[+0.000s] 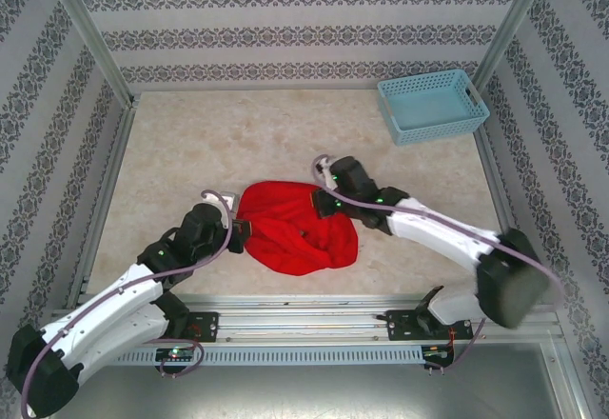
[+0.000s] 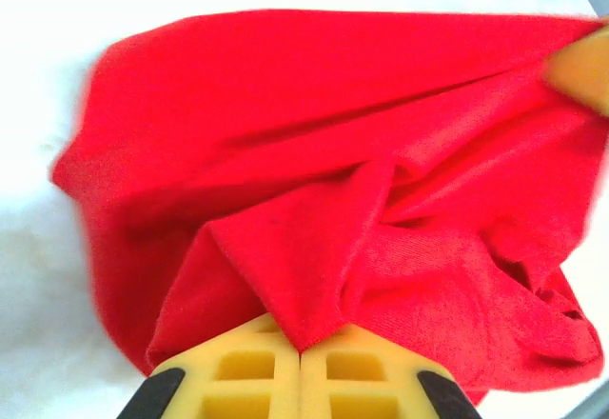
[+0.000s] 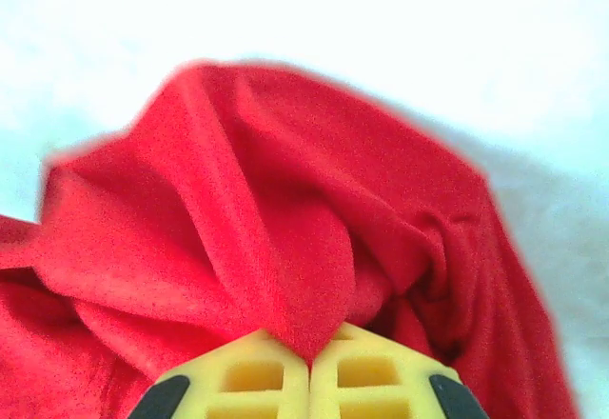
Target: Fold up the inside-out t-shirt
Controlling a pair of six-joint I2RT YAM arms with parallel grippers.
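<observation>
From above, your shirt [image 1: 297,229] lies bunched on the table [image 1: 190,152] near the front edge, between the left gripper [image 1: 243,234] and the right gripper [image 1: 324,200]. At the left wrist, the jaws are closed on a fold. At the right wrist, they pinch another. Both pinches look thin, so an uneven pull could slip one free.

Walls: white paper walls with grey flower stripes [image 1: 285,38], on three sides.
Table: flat beige stone-look tabletop [image 1: 238,143], brightly lit.
Posts: silver metal posts [image 1: 90,33] at the far corners.
</observation>
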